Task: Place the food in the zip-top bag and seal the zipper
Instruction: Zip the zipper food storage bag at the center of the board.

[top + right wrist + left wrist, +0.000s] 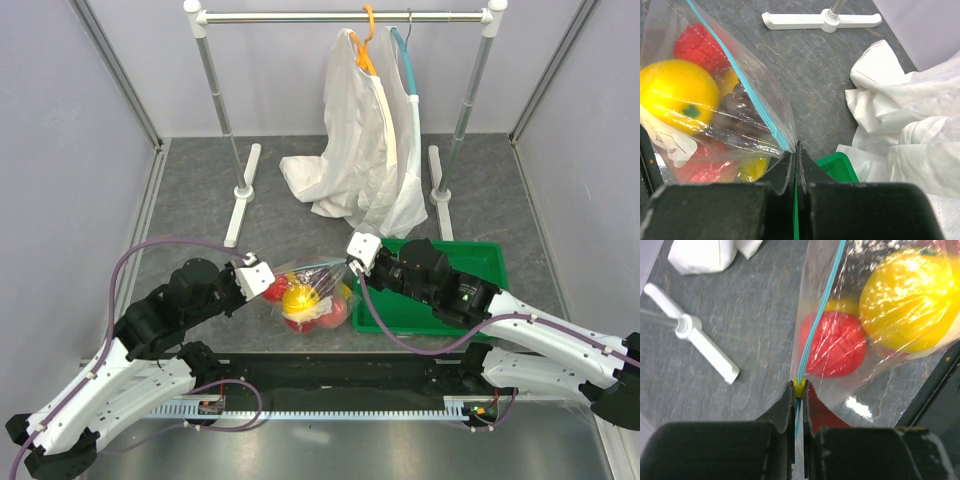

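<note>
The clear zip-top bag (312, 297) hangs stretched between my two grippers above the table. It holds the food: a yellow fruit (299, 298), a red one (277, 289) and others. In the left wrist view my left gripper (799, 386) is shut on the teal zipper (816, 320) at a small yellow tab (799, 388), with the red fruit (835, 345) and yellow fruit (910, 300) just beyond. My right gripper (796, 148) is shut on the bag's other top corner, at the zipper's (740, 75) end. Dark grapes (735, 107) show inside.
A green tray (480, 262) lies under my right arm and shows in the right wrist view (837, 167). White garments (365, 150) hang from a rack and pool on the table behind. The rack's white feet (243, 195) (440, 190) stand at the back.
</note>
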